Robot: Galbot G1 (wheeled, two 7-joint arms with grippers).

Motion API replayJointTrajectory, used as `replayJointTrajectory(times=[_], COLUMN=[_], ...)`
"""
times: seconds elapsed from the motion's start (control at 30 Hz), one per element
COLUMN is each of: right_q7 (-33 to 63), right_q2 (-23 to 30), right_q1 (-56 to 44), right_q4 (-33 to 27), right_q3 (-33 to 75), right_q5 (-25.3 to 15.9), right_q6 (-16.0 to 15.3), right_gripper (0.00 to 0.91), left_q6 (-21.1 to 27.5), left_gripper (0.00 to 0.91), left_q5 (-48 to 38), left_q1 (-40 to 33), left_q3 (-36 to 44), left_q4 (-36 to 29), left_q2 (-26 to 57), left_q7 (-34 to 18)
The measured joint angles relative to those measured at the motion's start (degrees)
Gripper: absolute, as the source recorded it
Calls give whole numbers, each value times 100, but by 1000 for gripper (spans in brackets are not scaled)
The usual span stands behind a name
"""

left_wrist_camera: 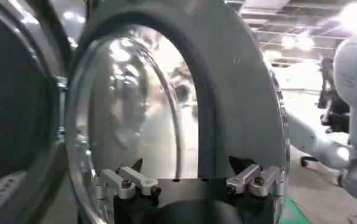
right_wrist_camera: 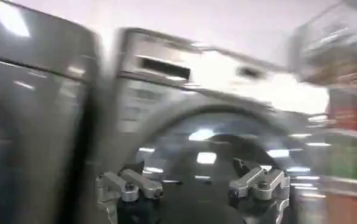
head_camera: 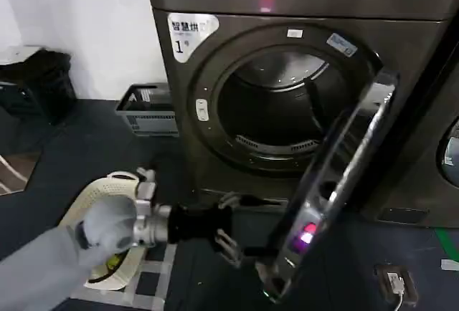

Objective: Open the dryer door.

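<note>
Drum mouth (head_camera: 276, 107) wide open, plenty of room to reach straight in. Dryer door (head_camera: 337, 182) swung out edge-on, walling off the right side. Left claw (head_camera: 240, 236) spread open, parked just beside the door's lower edge. White basket (head_camera: 107, 203) and grey crate (head_camera: 148, 110) crowding the floor on the left.

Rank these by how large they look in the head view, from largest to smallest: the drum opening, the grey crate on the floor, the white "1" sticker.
1. Drum opening, clearly the largest.
2. Grey crate, standing left of the dryer.
3. White "1" sticker, the smallest, though not by much: the crate stands farther back, so it is uncertain.
</note>
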Motion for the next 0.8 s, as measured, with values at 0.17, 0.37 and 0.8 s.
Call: replayJointTrajectory(times=[0.17,0.37,0.8], right_q7=[419,651,674], right_q2=[44,120,189], right_q1=[-147,-321,-589], right_q4=[-112,-168,-186], right_q3=[591,1214,2200], right_q5=[-318,-563,-607], right_q6=[-217,-381,-445], right_gripper=[907,907,907], left_q6=[-65,-160,-261], left_gripper=[907,907,907], left_q5=[-13,8,205], left_q1=[-428,-952,-1594], left_q3=[655,1341,2276], left_q4=[111,251,489], left_q2=[-220,-536,-1505], left_q7=[-16,-17,-29])
